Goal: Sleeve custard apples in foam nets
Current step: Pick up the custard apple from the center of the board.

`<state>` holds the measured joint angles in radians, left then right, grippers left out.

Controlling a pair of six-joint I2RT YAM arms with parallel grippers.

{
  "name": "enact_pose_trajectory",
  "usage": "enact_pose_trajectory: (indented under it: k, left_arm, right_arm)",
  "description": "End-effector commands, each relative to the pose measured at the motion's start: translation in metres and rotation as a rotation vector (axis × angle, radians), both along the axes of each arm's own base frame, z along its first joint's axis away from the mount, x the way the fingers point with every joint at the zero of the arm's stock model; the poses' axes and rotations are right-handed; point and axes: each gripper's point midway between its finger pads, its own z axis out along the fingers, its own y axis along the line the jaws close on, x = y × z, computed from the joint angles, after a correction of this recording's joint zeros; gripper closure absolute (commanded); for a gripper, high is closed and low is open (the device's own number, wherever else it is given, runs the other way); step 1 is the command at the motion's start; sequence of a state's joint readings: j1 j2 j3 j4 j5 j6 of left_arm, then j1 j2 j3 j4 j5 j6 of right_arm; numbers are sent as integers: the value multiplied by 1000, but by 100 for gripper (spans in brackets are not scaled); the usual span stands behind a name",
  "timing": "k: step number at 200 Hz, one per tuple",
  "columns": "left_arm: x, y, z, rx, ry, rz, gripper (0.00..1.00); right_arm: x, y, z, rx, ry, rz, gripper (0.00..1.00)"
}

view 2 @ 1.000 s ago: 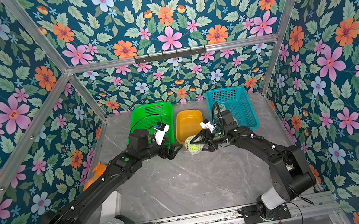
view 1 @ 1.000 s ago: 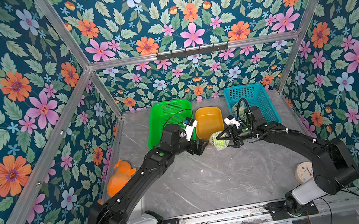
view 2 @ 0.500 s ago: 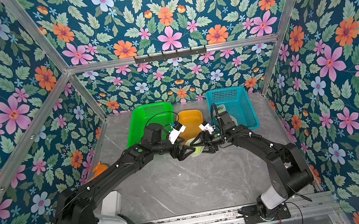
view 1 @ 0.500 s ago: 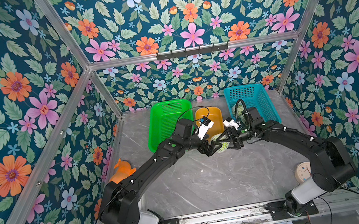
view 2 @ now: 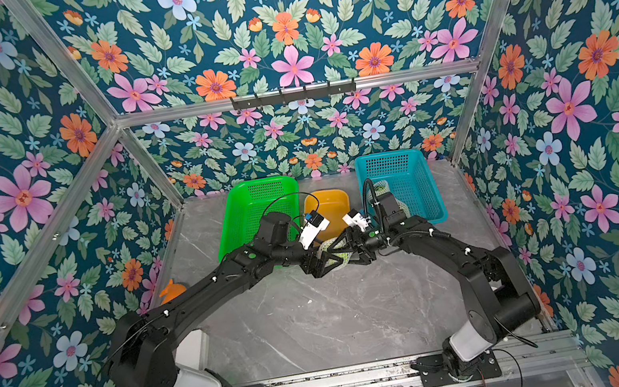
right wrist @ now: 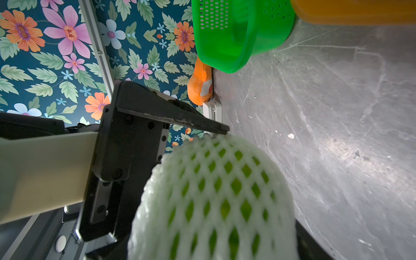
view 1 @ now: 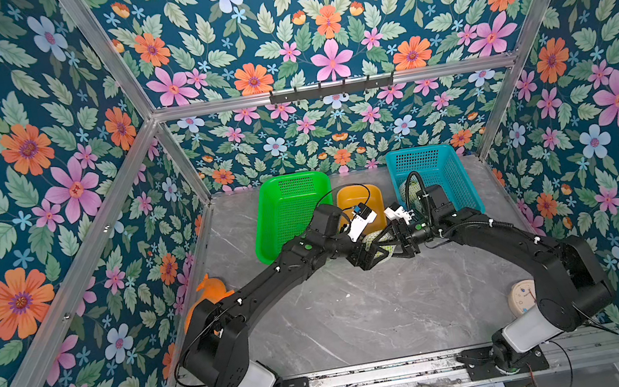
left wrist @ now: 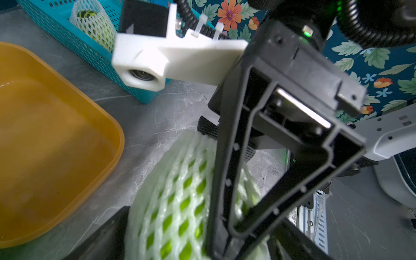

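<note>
Marble tabletop: right gripper clamps the custard apple, seemingly so left gripper, jaws spread wide, can tug its foam net

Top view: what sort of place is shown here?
Probably a robot test booth, not a real packing room: an aluminium frame lined with floral wallpaper, with a left arm and right arm bolted to a rail.

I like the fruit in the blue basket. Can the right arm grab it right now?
Probably not yet. That netted fruit lies uncovered in the blue basket, near the arm's wrist, but the right gripper is already shut on another netted custard apple.
</note>
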<state>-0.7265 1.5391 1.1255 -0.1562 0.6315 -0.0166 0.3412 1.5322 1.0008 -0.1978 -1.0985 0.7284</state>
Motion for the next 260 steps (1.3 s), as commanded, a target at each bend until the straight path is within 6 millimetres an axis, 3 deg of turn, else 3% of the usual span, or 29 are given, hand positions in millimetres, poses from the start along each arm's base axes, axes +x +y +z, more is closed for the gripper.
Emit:
enact_pose_trajectory:
  k: [1,26,77,94,108,153,199,260]
  left_arm:
    - [1,-4,1,-12,-16,-6,6]
    - [4,-7,0,-18,-16,-3,12]
    - [5,-10,-1,-18,-12,-4,38]
    - [6,-9,-2,-16,-9,2,38]
    - [8,-9,-2,-13,-12,11,38]
    - [10,-8,-4,-7,-9,28,36]
    - [27,-1,-7,-44,76,212,33]
    - [40,9,3,-177,95,380,33]
  right_arm:
    - [-2,2,6,36,-15,17,34]
    - [-3,2,6,37,-15,19,34]
    - [-3,2,5,36,-21,18,34]
    - [-2,1,6,34,-26,13,24]
    - [-1,1,6,28,-30,6,1]
    - [8,-9,7,-5,-47,-46,1]
    - [22,-36,4,-155,-108,-210,1]
    - [21,-36,5,-85,-116,-329,1]
